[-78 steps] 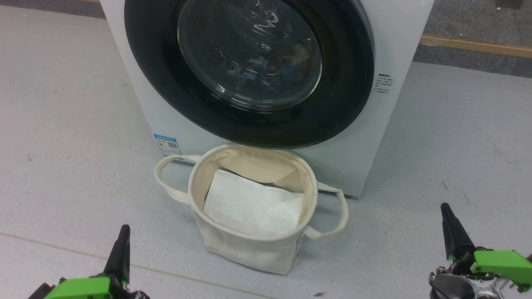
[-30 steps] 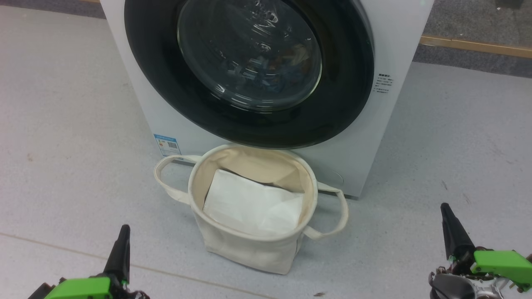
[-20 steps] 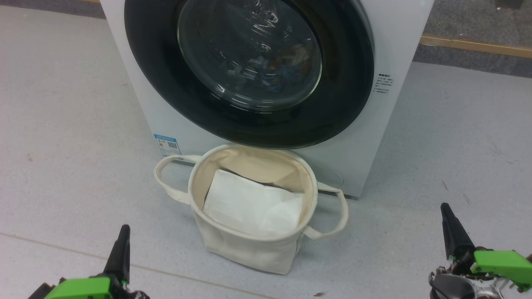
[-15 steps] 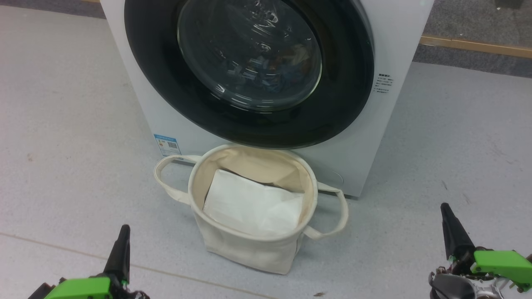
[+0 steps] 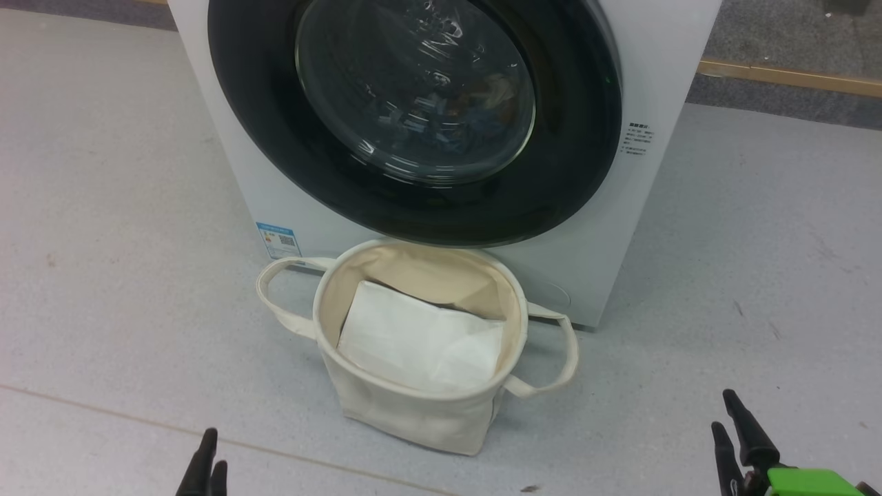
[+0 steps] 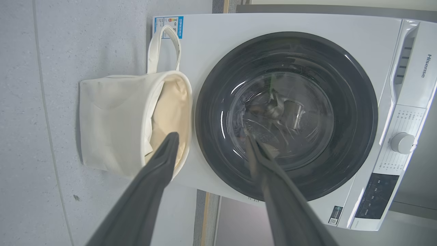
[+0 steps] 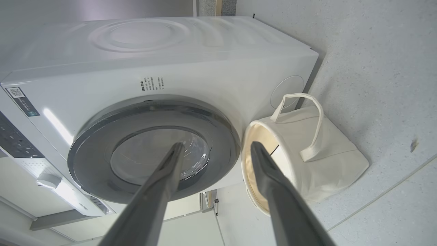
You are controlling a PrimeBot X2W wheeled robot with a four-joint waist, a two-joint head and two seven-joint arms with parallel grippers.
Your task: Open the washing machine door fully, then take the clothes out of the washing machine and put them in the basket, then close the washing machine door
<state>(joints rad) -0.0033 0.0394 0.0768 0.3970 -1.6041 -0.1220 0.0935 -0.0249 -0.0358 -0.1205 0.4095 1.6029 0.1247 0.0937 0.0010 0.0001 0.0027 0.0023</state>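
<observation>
The white washing machine (image 5: 592, 262) stands ahead with the washing machine door (image 5: 275, 138) shut flat against its front. Through the glass, bits of blue and orange clothes (image 5: 475, 110) show dimly. The cream basket (image 5: 413, 413) stands on the floor right under the door, with a flat white folded sheet (image 5: 420, 341) inside. My left gripper (image 5: 212, 458) is low at the left and my right gripper (image 5: 723, 413) low at the right, both well short of the machine. The left gripper (image 6: 210, 136) and the right gripper (image 7: 216, 144) are open, with nothing between the fingers.
Grey floor lies on both sides of the machine, crossed by a thin seam (image 5: 103, 406) near me. A wooden strip (image 5: 785, 74) runs along the back right. The control panel's knob (image 6: 403, 142) sits at the machine's top. The basket's handles (image 5: 555, 358) stick out sideways.
Both grippers have gone from shut to open and have dropped lower in the head view, so less of them shows. Machine, door and basket have not moved.
</observation>
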